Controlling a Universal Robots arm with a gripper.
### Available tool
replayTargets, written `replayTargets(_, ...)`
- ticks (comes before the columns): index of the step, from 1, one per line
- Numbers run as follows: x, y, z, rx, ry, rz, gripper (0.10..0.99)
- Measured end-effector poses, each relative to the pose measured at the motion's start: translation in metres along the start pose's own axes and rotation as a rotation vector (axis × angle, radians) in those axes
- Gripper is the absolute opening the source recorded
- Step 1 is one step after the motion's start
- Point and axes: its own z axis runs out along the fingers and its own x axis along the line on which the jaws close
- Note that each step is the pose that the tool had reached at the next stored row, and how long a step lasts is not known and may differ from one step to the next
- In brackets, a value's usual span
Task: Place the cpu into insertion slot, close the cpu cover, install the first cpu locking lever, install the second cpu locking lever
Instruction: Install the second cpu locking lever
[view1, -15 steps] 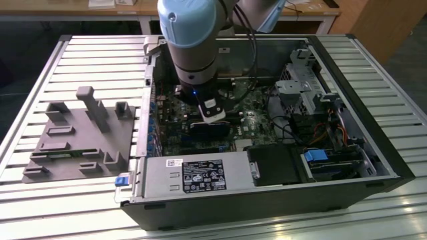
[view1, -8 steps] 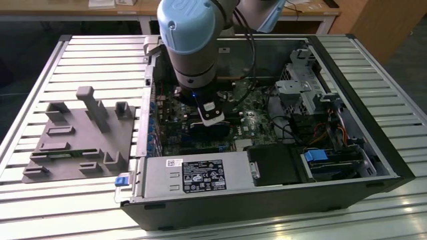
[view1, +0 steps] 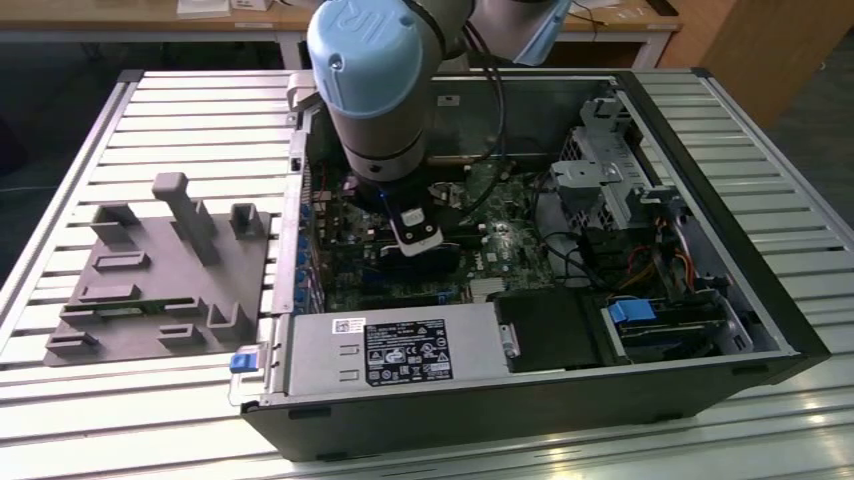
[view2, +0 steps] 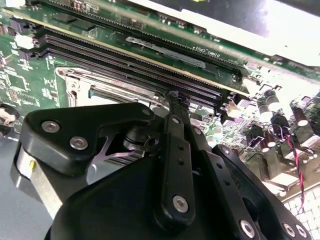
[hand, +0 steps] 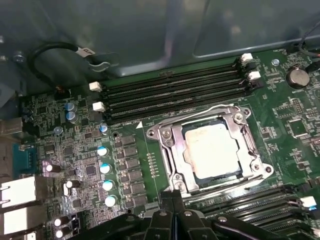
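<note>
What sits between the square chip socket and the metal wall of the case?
In the first wrist view, long black memory slots run side by side between the cpu cover, shut over the cpu, and the case wall.

I work in a lab or workshop. An opened black computer case (view1: 534, 300) lies on a slatted aluminium table (view1: 187, 110). Light wooden desks (view1: 240, 25) stand behind.

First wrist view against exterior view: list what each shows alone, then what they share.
First wrist view alone: the cpu seated in the insertion slot, the cpu cover closed around it, and the memory slots beside it. Exterior view alone: the grey power supply box, the grey fixture tray on the exterior view's left, and the arm reaching down. Both: the green motherboard inside the computer case.
</note>
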Motion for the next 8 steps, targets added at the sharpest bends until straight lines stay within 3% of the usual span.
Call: replayTargets(8,0.0031,-0.0015,0.0023,-0.001,0.0014,-0.005,0.102)
